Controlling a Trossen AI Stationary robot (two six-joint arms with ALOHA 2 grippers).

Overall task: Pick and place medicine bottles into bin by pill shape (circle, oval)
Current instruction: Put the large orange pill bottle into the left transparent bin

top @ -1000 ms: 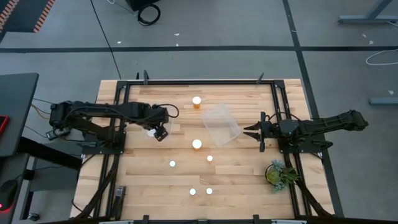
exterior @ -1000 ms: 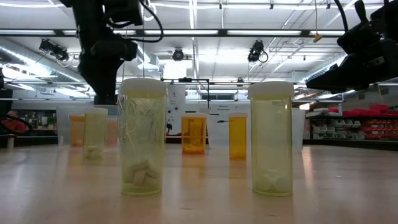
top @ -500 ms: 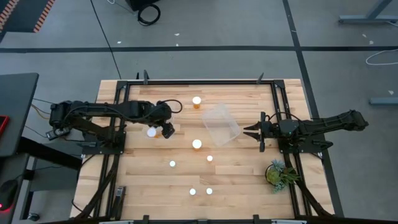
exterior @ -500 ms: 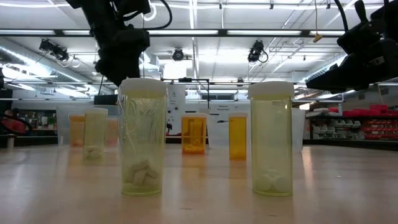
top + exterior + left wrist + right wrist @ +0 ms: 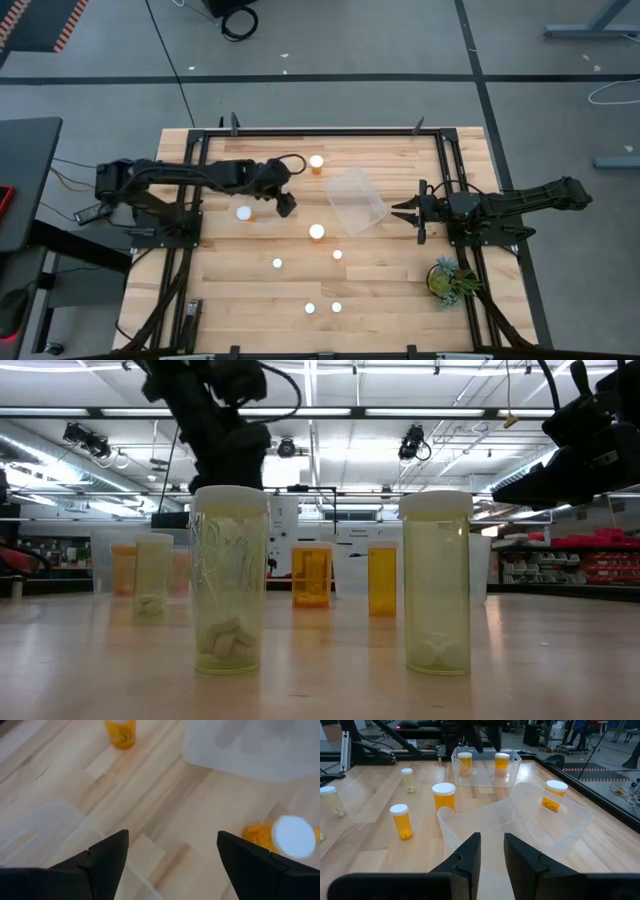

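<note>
My left gripper [image 5: 287, 207] [image 5: 172, 855] is open and empty above the table, just right of a clear bin [image 5: 252, 216]. That bin holds two orange bottles [image 5: 465, 762] [image 5: 502, 762]. A wide orange bottle with a white cap [image 5: 317, 232] [image 5: 290, 837] stands ahead of its fingers. Another orange bottle [image 5: 316, 163] stands at the far side. Several smaller bottles [image 5: 277, 264] [image 5: 337, 254] [image 5: 310, 308] stand nearer the front. My right gripper [image 5: 398, 210] [image 5: 492, 845] is partly open and waits at the right, facing a second clear bin [image 5: 355, 200].
The second clear bin [image 5: 520, 825] stands askew at the table's middle and is empty. A small green plant [image 5: 448, 278] stands at the front right. Black frame rails [image 5: 300, 131] run along the table's edges. Two pale bottles [image 5: 230, 580] [image 5: 437, 580] fill the low view's foreground.
My left gripper has gone from above the left bin toward the table's right edge, nearer the wide orange bottle. The white-capped bottle in that bin has stayed where it was. My right arm has kept still.
</note>
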